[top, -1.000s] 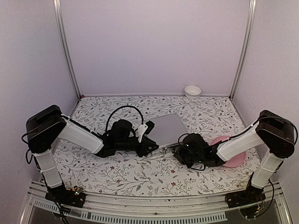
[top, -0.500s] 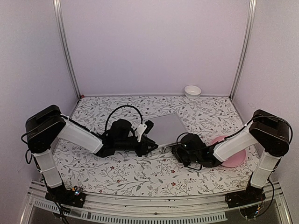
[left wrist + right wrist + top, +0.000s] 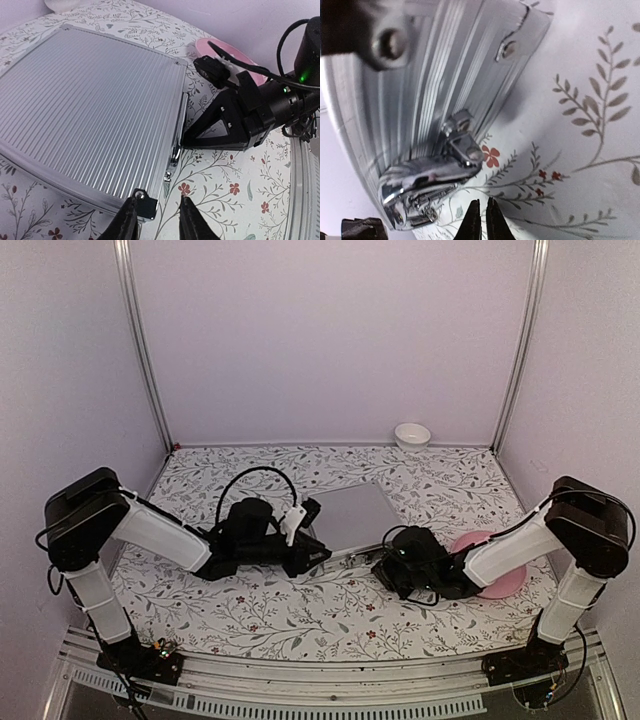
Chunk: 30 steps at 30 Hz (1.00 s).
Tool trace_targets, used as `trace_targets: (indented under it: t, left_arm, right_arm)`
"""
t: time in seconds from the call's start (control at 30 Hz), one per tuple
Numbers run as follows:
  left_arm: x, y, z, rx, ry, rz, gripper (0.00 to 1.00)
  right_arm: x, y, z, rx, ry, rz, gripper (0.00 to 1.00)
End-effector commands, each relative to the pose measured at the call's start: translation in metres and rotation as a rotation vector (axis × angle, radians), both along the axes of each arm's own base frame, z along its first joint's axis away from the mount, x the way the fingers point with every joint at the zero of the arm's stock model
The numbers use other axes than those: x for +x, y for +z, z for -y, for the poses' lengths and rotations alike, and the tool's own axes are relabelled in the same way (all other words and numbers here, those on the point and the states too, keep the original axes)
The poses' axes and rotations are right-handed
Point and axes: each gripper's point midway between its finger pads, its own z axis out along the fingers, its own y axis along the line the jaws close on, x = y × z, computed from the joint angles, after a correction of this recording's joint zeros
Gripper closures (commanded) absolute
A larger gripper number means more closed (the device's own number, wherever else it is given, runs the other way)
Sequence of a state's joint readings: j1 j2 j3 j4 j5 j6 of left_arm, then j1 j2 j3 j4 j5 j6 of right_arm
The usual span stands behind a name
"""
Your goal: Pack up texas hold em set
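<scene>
two arms meet at the near edge of the flat silver ribbed aluminium case (image 3: pixel 350 515), which lies shut at the middle of the floral-print bench (image 3: pixel 300 615) in the overhead view. the left arm (image 3: pixel 165 533) reaches the case's lower-left corner and the right arm (image 3: pixel 500 555) its front edge, crossing over a round pink plate (image 3: pixel 500 585). a small white bowl (image 3: pixel 412 434) sits well apart at the back wall. no chips or cards show outside, so i judge packing all but done, with fastening the front the step in hand.

from the left wrist, the lid is a sheet of fine parallel ridges with thin bright edging and a black riveted corner cap (image 3: pixel 145 206). the left jaws stand a little apart at the bottom of the frame, one fingertip (image 3: pixel 129 220) against that cap, pinching nothing. the right arm's black wedge-shaped tip touches the front wall beside the handle.

from the right wrist, the rounded mirror-bright chrome handle (image 3: pixel 417 187) hangs on a small hinge bracket at the grooved wall. the right jaws are slightly apart, empty, just below it. next, i'd guess, comes a short firm push to seat the handle or catch, with the left side bracing so the smooth case doesn't slide on the cloth.
</scene>
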<state>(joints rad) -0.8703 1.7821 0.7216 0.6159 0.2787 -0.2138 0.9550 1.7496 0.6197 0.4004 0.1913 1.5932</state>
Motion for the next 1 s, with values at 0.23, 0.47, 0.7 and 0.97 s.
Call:
trace_targets:
  t: [0.23, 0.47, 0.7, 0.97]
  left_arm:
    - [0.018, 0.037, -0.024, -0.153, 0.065, -0.001, 0.6]
    - [0.051, 0.055, -0.048, -0.206, 0.14, -0.014, 0.35]
    - [0.12, 0.069, -0.104, -0.16, 0.346, 0.025, 0.14]
    - [0.177, 0.076, -0.268, -0.259, 0.735, -0.004, 0.14]
  right_arm:
    - [-0.028, 0.041, 0.033, -0.158, 0.137, 0.033, 0.64]
    - [0.013, 0.116, 0.023, -0.425, 0.317, 0.384, 0.21]
    - [0.094, 0.163, 0.021, -0.594, 0.413, 0.594, 0.08]
    - [0.179, 0.177, 0.127, -0.699, 0.254, 0.745, 0.08]
